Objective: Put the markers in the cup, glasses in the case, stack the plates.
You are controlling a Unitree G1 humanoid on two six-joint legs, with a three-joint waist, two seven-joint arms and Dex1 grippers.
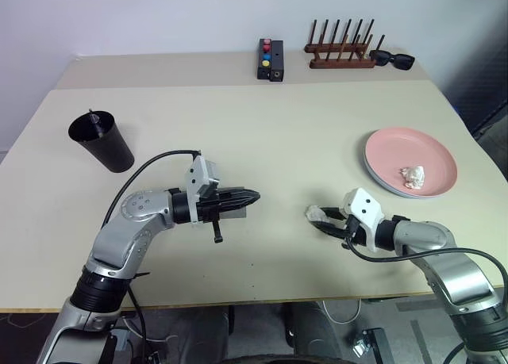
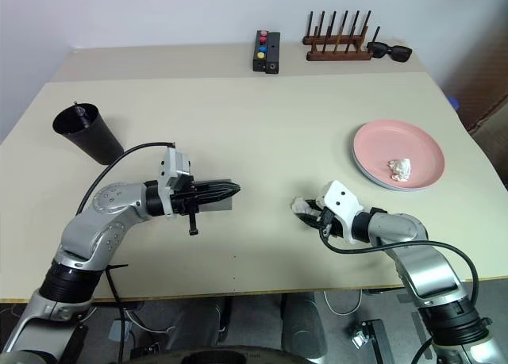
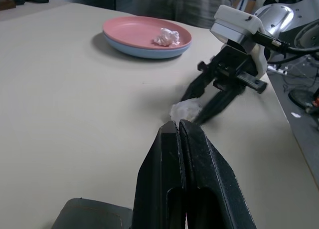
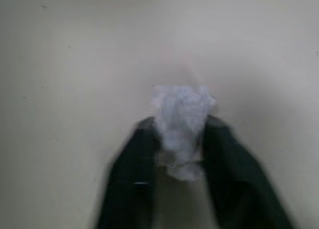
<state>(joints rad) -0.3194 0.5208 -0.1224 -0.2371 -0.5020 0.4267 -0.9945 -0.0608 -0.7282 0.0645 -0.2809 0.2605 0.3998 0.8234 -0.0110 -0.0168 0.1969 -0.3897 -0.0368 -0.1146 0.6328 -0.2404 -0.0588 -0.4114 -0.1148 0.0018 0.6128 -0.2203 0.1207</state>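
Observation:
My left gripper (image 1: 255,196) is shut with nothing in it and points to the right, just above the grey case (image 1: 236,211). My right gripper (image 1: 317,217) is low on the table, shut on a crumpled white paper wad (image 4: 182,124). The pink plate (image 1: 393,146) lies on the light blue plate (image 3: 144,50) at the right, with another white wad (image 1: 413,176) on it. The black cup (image 1: 101,142) stands upright at the far left, and a marker's tip (image 1: 95,120) shows in its mouth. The glasses are at the table's back.
At the table's back stand a black box with coloured buttons (image 1: 271,59), a wooden peg rack (image 1: 341,53) and black sunglasses (image 1: 393,59). A person (image 3: 199,4) stands beyond the table's right side. The front edge is close below both arms.

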